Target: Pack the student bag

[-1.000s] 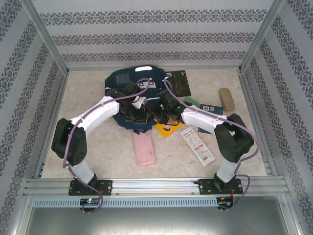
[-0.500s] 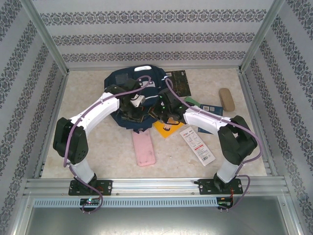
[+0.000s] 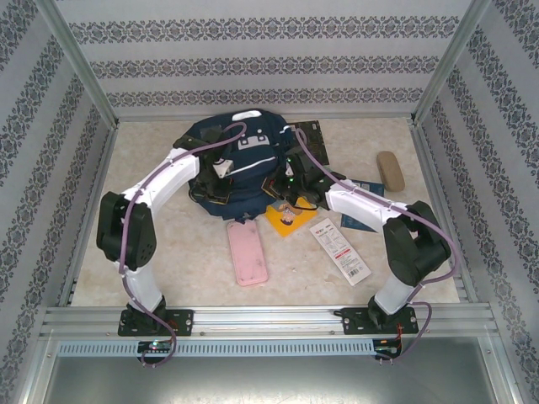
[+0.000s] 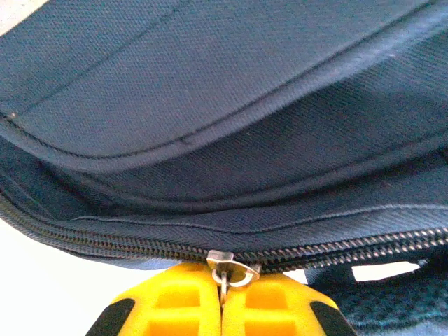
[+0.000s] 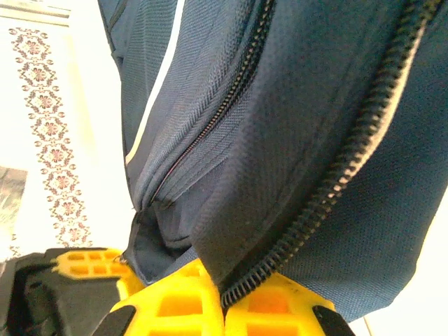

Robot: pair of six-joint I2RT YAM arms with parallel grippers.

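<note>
Left fingers [image 4: 175,308] pinch the zipper pull [image 4: 228,269] of the student bag [image 4: 224,105], right fingers [image 5: 183,306] clamp its zippered edge.

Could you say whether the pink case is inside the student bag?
No, the pink case lies on the table, outside the student bag.

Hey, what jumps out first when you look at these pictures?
The navy student bag sits far centre on the table, both arms on it. The left gripper pinches its zipper pull; the right gripper clamps the bag's zippered edge. A pink case lies nearer the arm bases.
</note>
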